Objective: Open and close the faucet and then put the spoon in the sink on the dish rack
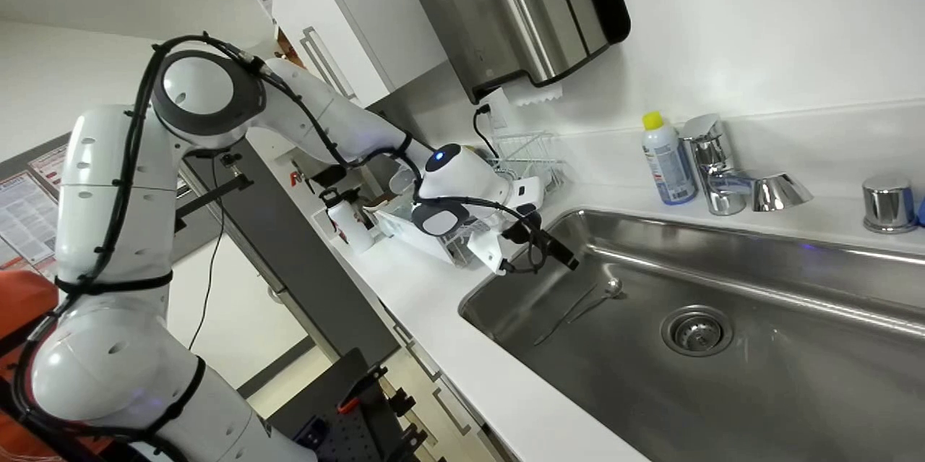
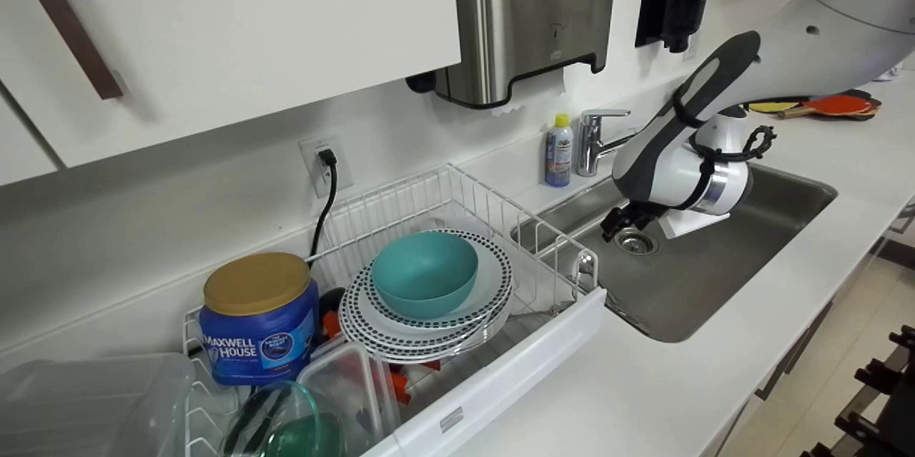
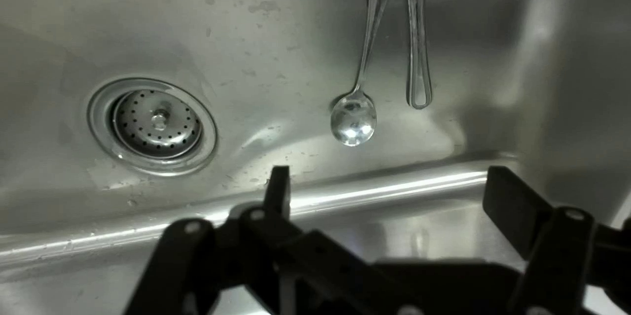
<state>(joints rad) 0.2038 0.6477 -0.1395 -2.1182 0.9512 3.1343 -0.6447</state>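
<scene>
In the wrist view a spoon lies on the sink floor, bowl toward my gripper. Its jaws stand wide apart with only sink behind them. Beside the spoon lies another utensil's handle, cut off by the frame's top. In an exterior view my gripper hangs over the basin's corner, above and apart from the spoon. The chrome faucet rises behind the basin; no water shows at its spout. The white dish rack stands on the counter beside the sink, holding stacked plates and a teal bowl.
A yellow-capped spray can stands close to the faucet. A chrome cylinder sits farther along the sink's back edge. The steel wall dispenser hangs above. A blue coffee tub and clear containers crowd the rack's near end.
</scene>
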